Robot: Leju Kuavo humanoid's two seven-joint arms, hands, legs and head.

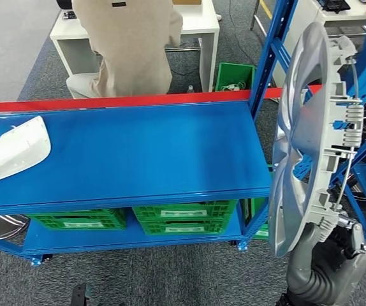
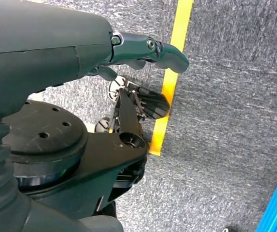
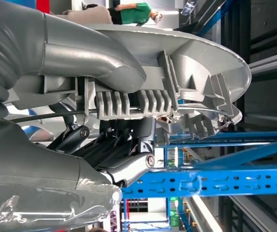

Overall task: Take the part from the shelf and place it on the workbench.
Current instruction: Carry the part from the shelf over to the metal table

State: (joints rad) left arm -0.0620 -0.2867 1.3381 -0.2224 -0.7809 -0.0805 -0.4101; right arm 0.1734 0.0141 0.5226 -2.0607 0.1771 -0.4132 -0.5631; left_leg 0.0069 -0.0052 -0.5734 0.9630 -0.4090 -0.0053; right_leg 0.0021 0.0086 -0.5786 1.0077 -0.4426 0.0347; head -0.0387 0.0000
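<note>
A silver wheel cover (image 1: 311,134) stands on edge at the right of the head view, off the end of the blue shelf (image 1: 138,153). My right hand (image 1: 333,252) grips its lower rim from below. In the right wrist view the thumb (image 3: 93,63) presses over the cover's rim (image 3: 210,63) and the dark fingers (image 3: 130,164) clamp its ribbed back. My left hand (image 2: 144,72) hangs over grey floor with its fingers apart and nothing in them. A white part (image 1: 13,150) lies at the shelf's left end.
Green crates (image 1: 183,217) sit on the lower shelf. A blue rack upright (image 1: 268,57) stands just behind the wheel cover, with more blue racking at the right. A person in beige (image 1: 128,44) sits behind the shelf by a white table (image 1: 197,29). A yellow floor line (image 2: 170,82) runs under my left hand.
</note>
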